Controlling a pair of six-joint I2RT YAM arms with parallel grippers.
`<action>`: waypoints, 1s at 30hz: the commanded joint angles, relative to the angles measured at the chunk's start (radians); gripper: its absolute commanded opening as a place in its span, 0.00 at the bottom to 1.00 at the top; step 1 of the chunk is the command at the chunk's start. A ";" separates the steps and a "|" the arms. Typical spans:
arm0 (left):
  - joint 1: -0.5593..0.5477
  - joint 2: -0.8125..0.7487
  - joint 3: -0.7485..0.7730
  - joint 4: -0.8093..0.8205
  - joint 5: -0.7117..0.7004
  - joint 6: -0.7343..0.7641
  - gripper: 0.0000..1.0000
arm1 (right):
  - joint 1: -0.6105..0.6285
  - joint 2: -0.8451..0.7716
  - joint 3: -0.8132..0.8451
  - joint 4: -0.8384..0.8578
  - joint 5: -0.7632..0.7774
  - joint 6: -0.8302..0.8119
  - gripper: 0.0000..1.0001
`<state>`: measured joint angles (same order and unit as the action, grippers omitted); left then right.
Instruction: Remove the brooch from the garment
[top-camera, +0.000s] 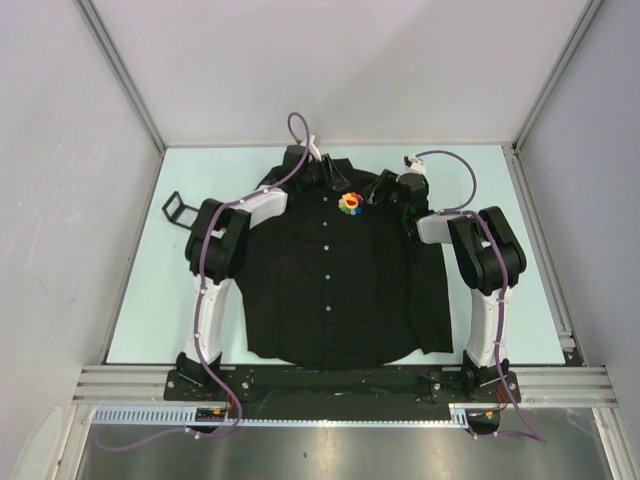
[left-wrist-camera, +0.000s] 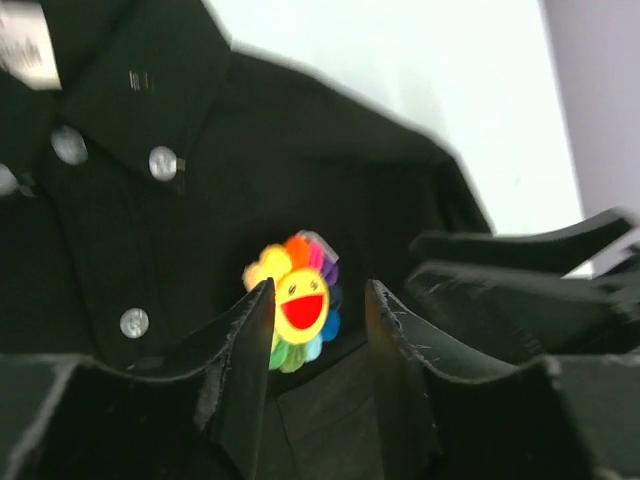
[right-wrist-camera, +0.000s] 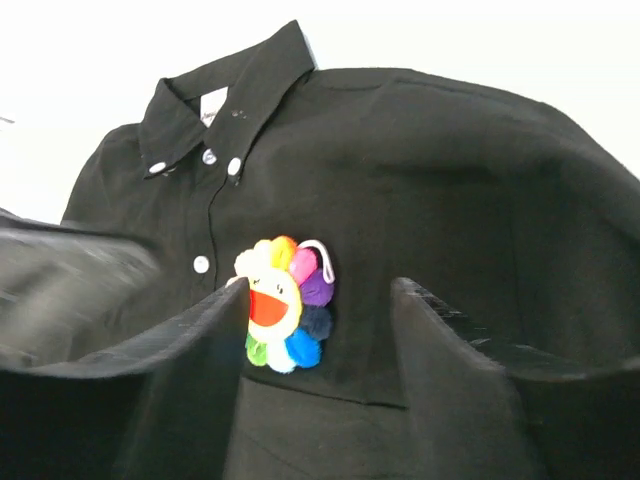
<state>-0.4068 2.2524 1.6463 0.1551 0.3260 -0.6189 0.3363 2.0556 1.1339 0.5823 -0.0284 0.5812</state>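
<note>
Two hands open: left hand (left-wrist-camera: 318, 300) and right hand (right-wrist-camera: 318, 290) both frame the brooch (top-camera: 351, 204), pinned near 1 o'clock on the shirt (top-camera: 300, 300). One should hold cloth, other pinch petals squarely; clasp seemingly hidden behind.

The left gripper's (left-wrist-camera: 320, 290) finger (left-wrist-camera: 245, 345) covers part of the brooch (left-wrist-camera: 300, 312) in its wrist view, where the collar label (left-wrist-camera: 25, 50) is blurred and cut by the edge. From above we lose much of the garment's (top-camera: 290, 290) far collar under that gripper. We cannot name the right wrist view's dark smear (right-wrist-camera: 70, 280), possibly a finger
</note>
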 joint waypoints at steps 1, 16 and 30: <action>0.002 0.025 0.050 -0.026 -0.013 0.019 0.45 | 0.001 0.015 0.041 0.042 -0.010 -0.031 0.56; 0.002 0.085 0.087 -0.132 -0.012 -0.015 0.55 | 0.053 0.069 0.063 0.062 0.028 -0.012 0.26; 0.000 0.147 0.149 -0.140 0.053 -0.044 0.39 | 0.064 0.089 0.092 0.033 0.025 -0.006 0.23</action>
<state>-0.4072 2.3993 1.7676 0.0185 0.3462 -0.6411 0.3958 2.1284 1.1851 0.5961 -0.0177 0.5755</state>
